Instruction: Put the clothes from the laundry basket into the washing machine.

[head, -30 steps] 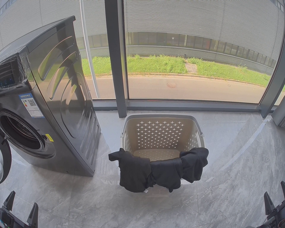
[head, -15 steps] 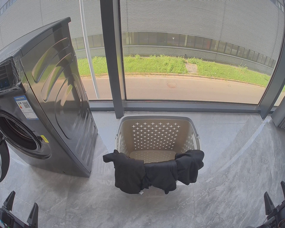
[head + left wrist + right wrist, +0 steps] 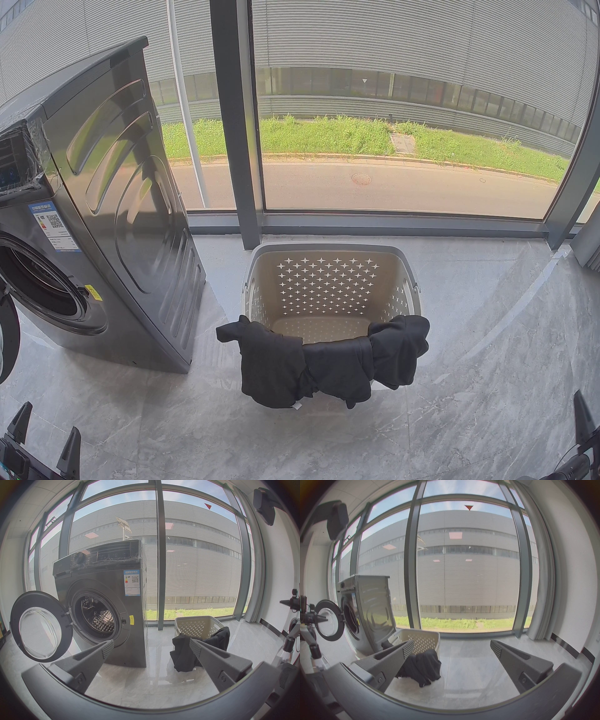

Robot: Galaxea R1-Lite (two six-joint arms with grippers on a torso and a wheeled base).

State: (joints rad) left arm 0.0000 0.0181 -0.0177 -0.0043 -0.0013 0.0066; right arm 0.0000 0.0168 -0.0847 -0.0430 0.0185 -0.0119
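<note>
So the laundry basket [image 3: 331, 275] is sitting on the grey marble floor [image 3: 487, 375] pretty much dead centre in the head view, right up by the big window [image 3: 406, 125]. The clothes [image 3: 312, 369], a dark, black-looking bundle, are slung over the basket's near rim, most of the fabric hanging down the outside of the front wall, with one end flopping off at around 9 o'clock and the other bunched up at 3 o'clock. The washing machine [image 3: 119, 206] stands at roughly 9 to 10 o'clock from the basket, just beside it but not touching, turned at an angle. Its round door [image 3: 40, 627] is swung fully open, and the left wrist view looks straight into the metal drum [image 3: 97, 617]. The left claw [image 3: 150, 642] hangs low at about 7 o'clock in the head view, spread wide with nothing in it, well short of the clothes. The right claw [image 3: 451, 644] is down at 5 o'clock, also spread wide and holding nothing, well apart from the basket.
</note>
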